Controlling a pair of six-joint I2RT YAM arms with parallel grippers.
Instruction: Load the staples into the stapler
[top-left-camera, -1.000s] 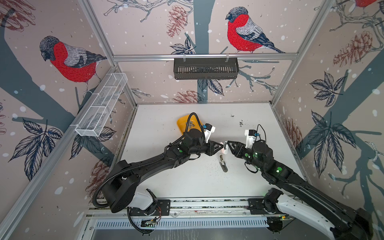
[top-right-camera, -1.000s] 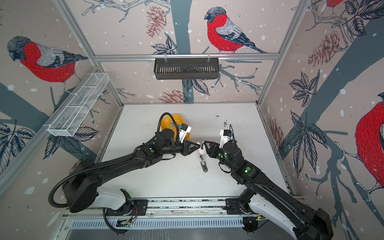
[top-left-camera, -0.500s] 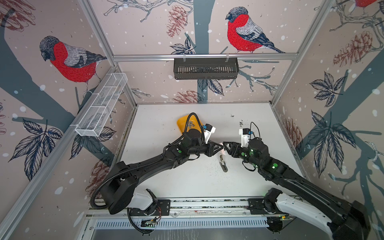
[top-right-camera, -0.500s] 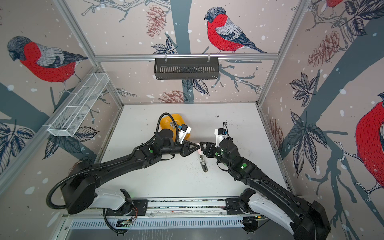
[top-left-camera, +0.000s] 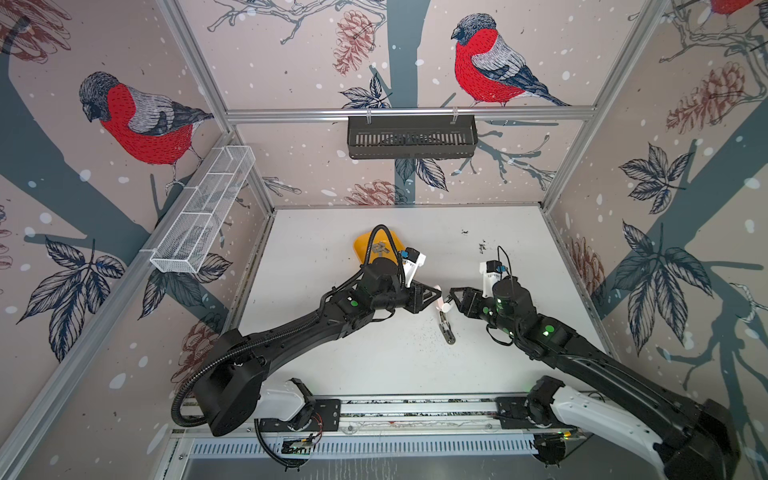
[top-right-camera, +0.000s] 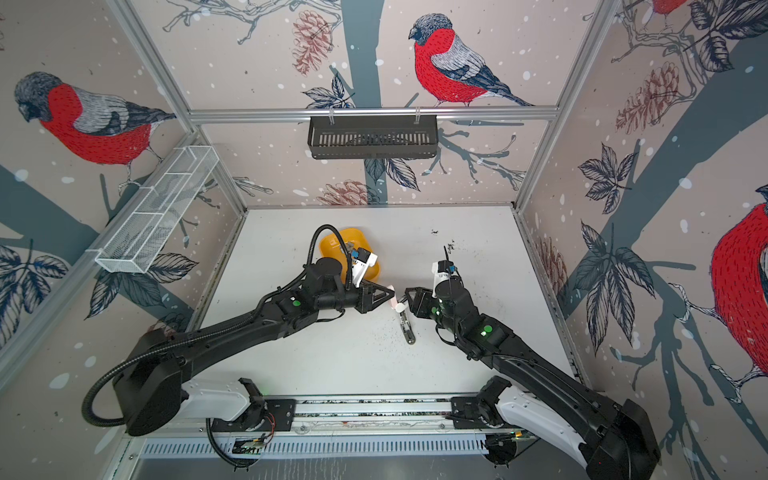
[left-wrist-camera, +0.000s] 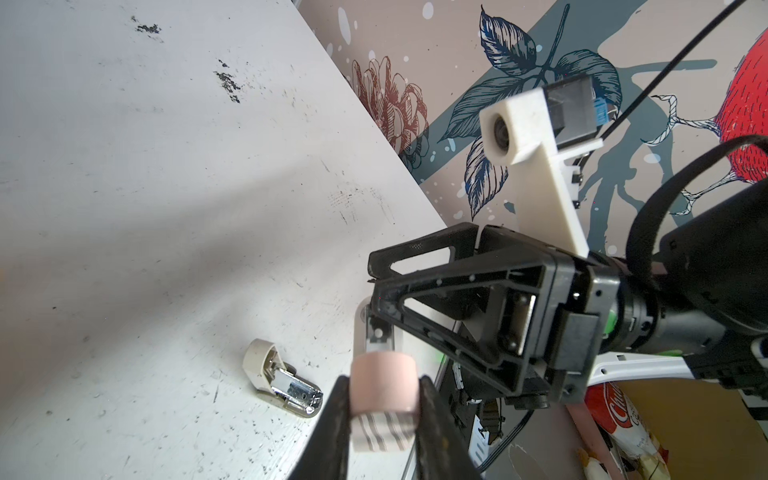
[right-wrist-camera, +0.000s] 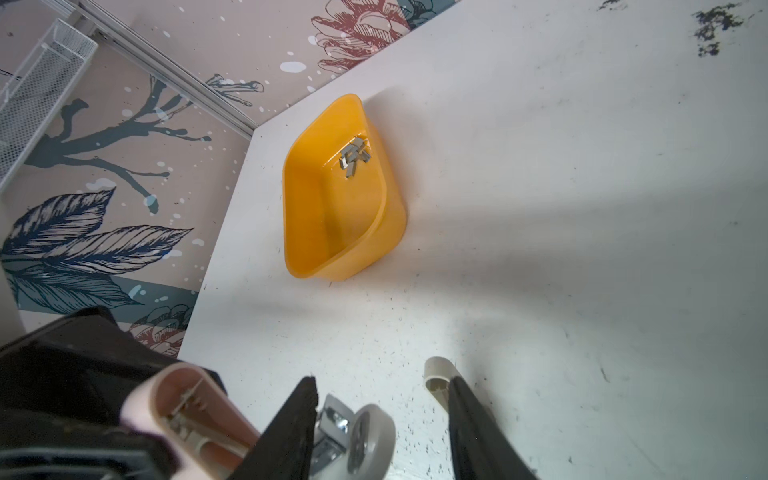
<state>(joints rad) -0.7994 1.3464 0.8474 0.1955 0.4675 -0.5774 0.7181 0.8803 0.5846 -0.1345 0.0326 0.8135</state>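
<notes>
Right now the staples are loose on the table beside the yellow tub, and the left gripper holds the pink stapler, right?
Not quite: the staples lie inside the yellow tub, not beside it, as the right wrist view shows. The left gripper does hold the pink stapler.

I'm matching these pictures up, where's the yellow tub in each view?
In a top view: yellow tub near the centre, partly hidden.
In a top view: just left of centre, partly hidden.
Left wrist: not in it.
Right wrist: left of centre.
Shared landmark: dark scuff.
</notes>
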